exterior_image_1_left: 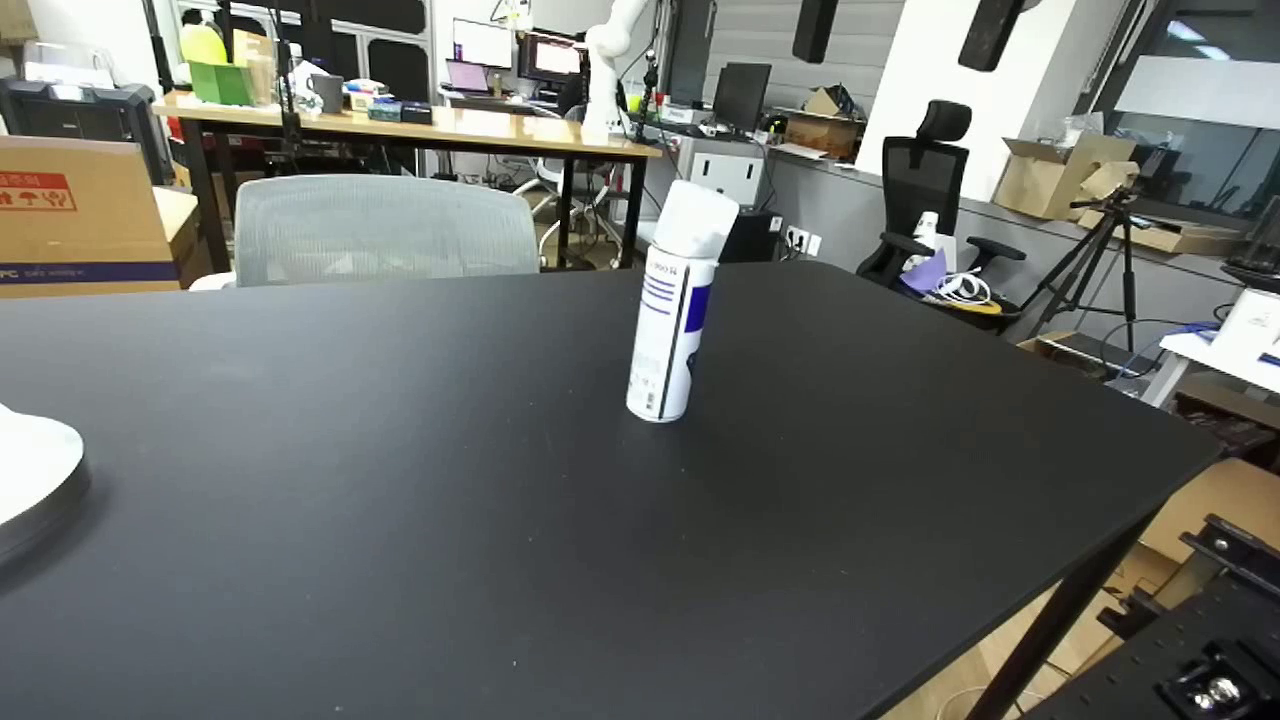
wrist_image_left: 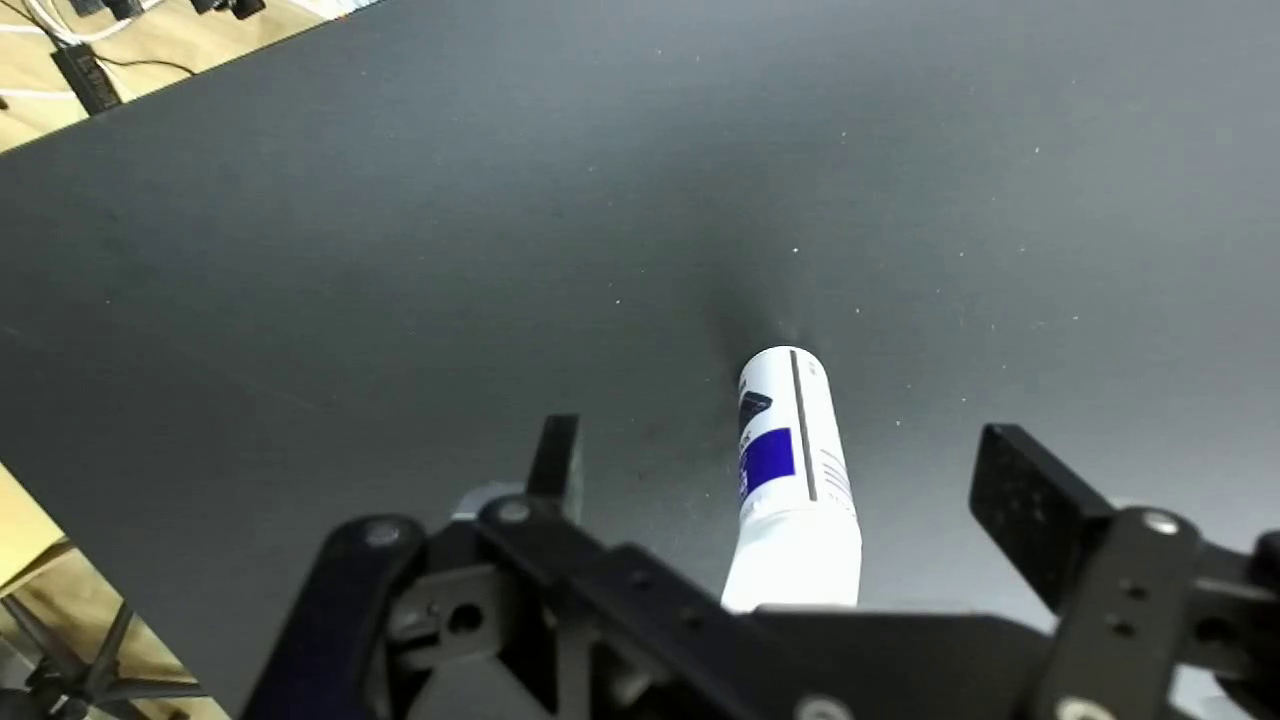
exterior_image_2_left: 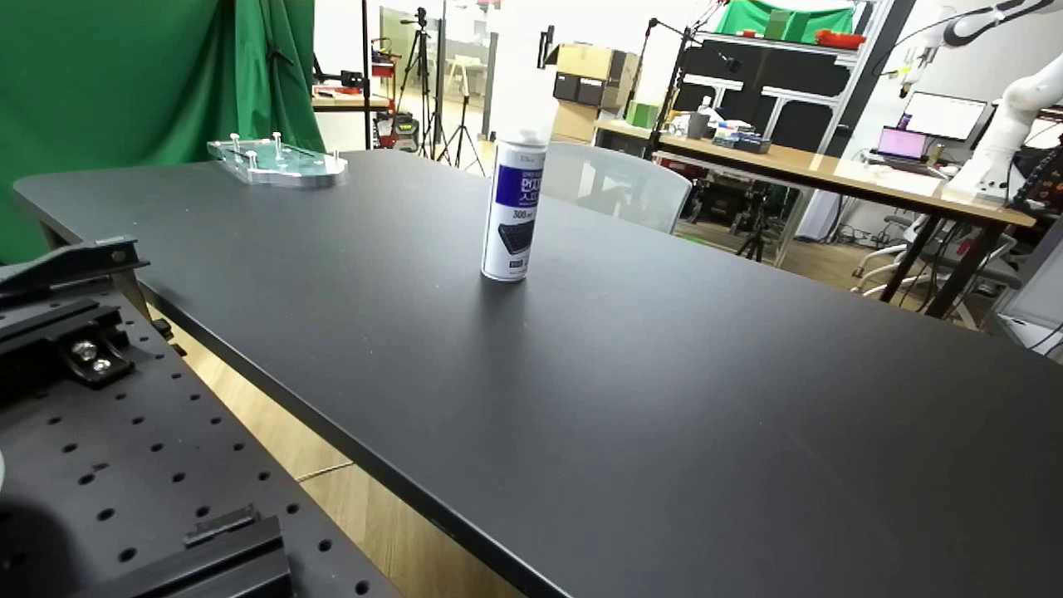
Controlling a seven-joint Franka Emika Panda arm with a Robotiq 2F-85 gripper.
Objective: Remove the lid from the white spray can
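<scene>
The white spray can (exterior_image_1_left: 660, 335) stands on the black table with its blue-purple label and dark stripe showing. It is also in an exterior view (exterior_image_2_left: 511, 216) and in the wrist view (wrist_image_left: 795, 430). The lid (exterior_image_1_left: 695, 220) sits on top of the can, whitish and translucent. It also shows in an exterior view (exterior_image_2_left: 527, 116), pale against the bright background, and in the wrist view (wrist_image_left: 800, 555), its end hidden by the gripper body. My gripper (wrist_image_left: 780, 450) is open and empty, fingers apart on either side of the can's line, not touching it. Its dark fingertips (exterior_image_1_left: 903, 45) hang high above the table in an exterior view.
A clear plate with white posts (exterior_image_2_left: 282, 162) lies at the table's far end. A white rounded thing (exterior_image_1_left: 35, 465) is at the table's left edge. A perforated black mount (exterior_image_2_left: 158, 448) stands beside the table. A grey mesh chair (exterior_image_1_left: 385, 230) is behind it.
</scene>
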